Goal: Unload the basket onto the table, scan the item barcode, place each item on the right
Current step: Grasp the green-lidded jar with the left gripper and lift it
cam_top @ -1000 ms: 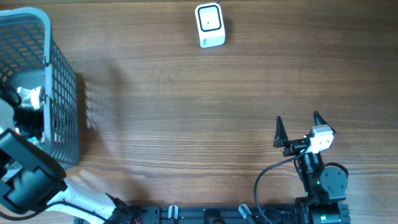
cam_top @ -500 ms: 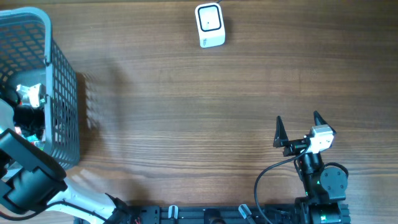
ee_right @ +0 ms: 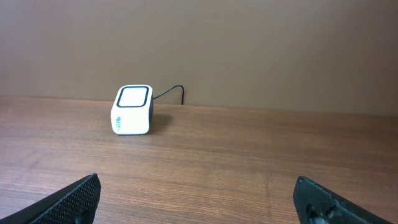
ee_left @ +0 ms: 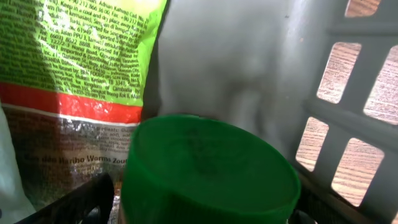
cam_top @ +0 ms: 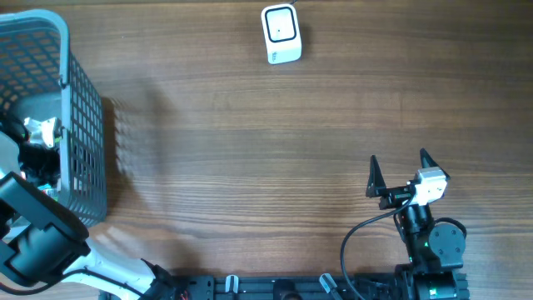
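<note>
Left arm [cam_top: 37, 242] sunk in grey basket [cam_top: 83, 125] at left edge of table [cam_top: 250, 150], left gripper [ee_left: 199, 204] straddling green lid [ee_left: 211, 162]; clamped or merely around, impossible to tell. Printed green pouch [ee_left: 81, 62] just beside it. Right gripper [cam_top: 398, 173] near front edge, spread wide, empty. White scanner [cam_top: 281, 33] well apart at far edge

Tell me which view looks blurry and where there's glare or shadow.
Left wrist: green lid soft, very close; glare washes the packet print. Overhead: sharp, basket throws a faint shadow to its right. Right wrist: even light, scanner crisp.
</note>
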